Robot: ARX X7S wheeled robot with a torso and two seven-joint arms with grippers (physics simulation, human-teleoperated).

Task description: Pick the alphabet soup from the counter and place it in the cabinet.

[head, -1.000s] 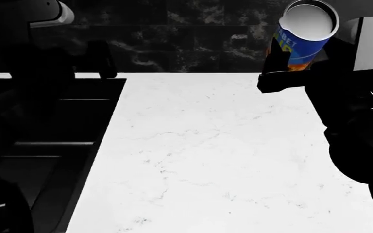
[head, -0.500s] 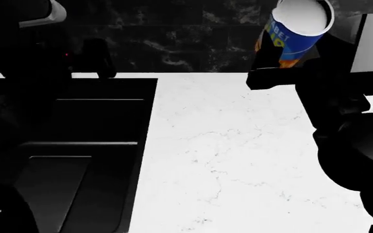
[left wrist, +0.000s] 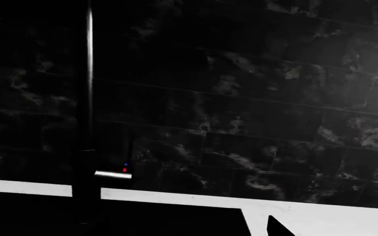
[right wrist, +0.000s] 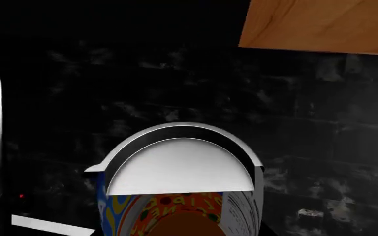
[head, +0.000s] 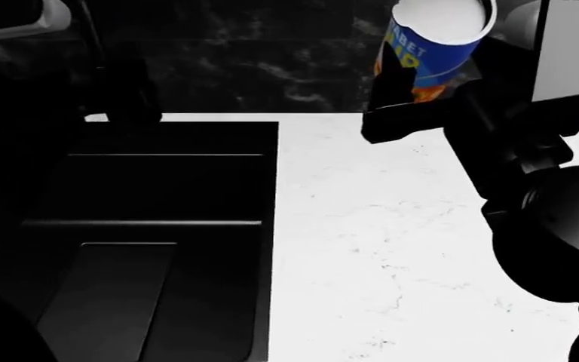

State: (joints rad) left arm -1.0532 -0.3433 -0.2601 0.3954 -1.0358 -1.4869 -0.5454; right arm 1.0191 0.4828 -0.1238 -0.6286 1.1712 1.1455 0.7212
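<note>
right hand gripping raised alphabet soup, counter below

We see the counter, white marble-look with faint grey veins, running back to a dark tiled wall. A black sink is sunk into its left part, with a dark tap standing at the sink's far edge. In the left wrist view the counter shows as a white strip below that wall.
</note>
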